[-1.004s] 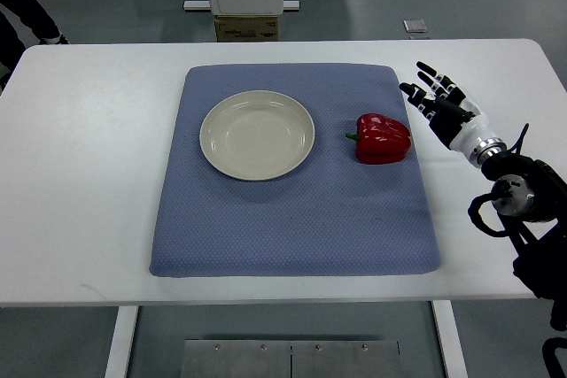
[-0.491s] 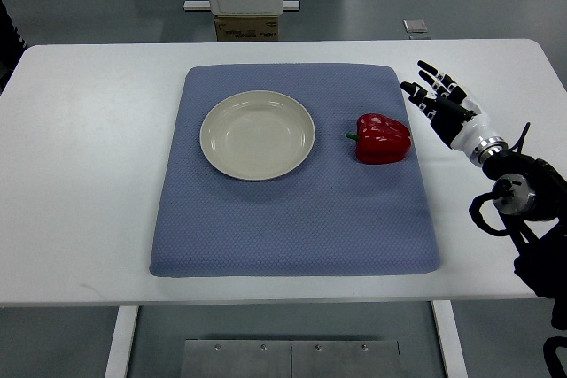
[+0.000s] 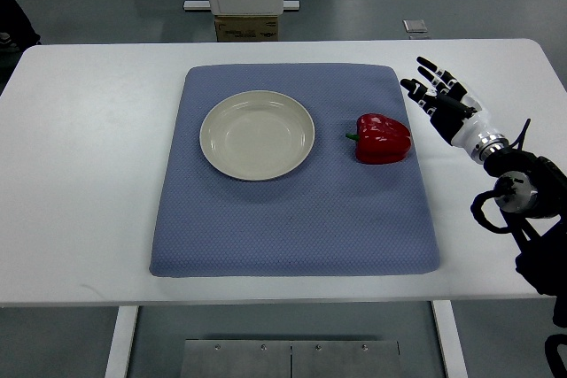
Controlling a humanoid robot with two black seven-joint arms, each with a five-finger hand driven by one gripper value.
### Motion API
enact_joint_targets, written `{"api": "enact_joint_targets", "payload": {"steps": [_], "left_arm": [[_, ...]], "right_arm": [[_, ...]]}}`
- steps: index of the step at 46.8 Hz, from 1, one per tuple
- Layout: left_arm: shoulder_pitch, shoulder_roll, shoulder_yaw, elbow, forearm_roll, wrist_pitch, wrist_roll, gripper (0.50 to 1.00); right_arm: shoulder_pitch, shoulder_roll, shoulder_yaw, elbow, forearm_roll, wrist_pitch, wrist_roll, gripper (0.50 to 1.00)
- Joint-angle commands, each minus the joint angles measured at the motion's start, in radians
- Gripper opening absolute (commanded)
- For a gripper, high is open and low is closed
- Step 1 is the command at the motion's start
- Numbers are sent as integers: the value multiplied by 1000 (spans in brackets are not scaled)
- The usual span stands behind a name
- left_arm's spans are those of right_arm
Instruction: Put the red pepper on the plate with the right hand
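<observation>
On a white counter point(image 3: 80, 174) seen steeply from above lies a blue mat point(image 3: 292, 219), and two things sit on it. Left of centre is a round, cream-coloured plate point(image 3: 215, 155), bare inside. Just to its right, near the mat's right edge, the red pepper point(image 3: 383, 138) lies on its side, its short green stem pointing left toward the plate, so its long axis runs left to right. Off the mat, above the bare counter on the right, the right hand point(image 3: 440, 99) comes in from the picture's right edge, its dark fingers point(image 3: 430, 68) spread apart and holding nothing. The pepper lies to the left of this hand and slightly nearer the robot, close by but not touching. No left arm shows, so the right hand is the only one near. Judging from this layout, the reach to come is a short move leftward, and the plate waits farther along that same line.
</observation>
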Motion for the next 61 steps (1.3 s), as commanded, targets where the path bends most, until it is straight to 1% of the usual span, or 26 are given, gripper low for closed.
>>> {"api": "enact_joint_targets", "payload": {"steps": [1,16,52,61], "left_arm": [[0,0,0,0,0,0,0,1000],[0,0,0,0,0,0,0,1000],[0,0,-1,0,0,0,0,1000],[0,0,-1,0,0,0,0,1000]], "right_arm": [[1,-2,2,-2,0,-1,1,1000],[3,-9,2,-3,0,-1,1,1000],[20,-61,0,-6,0,-3,-1,1000],[15,-56,0,-9,0,-4,-1,1000]]}}
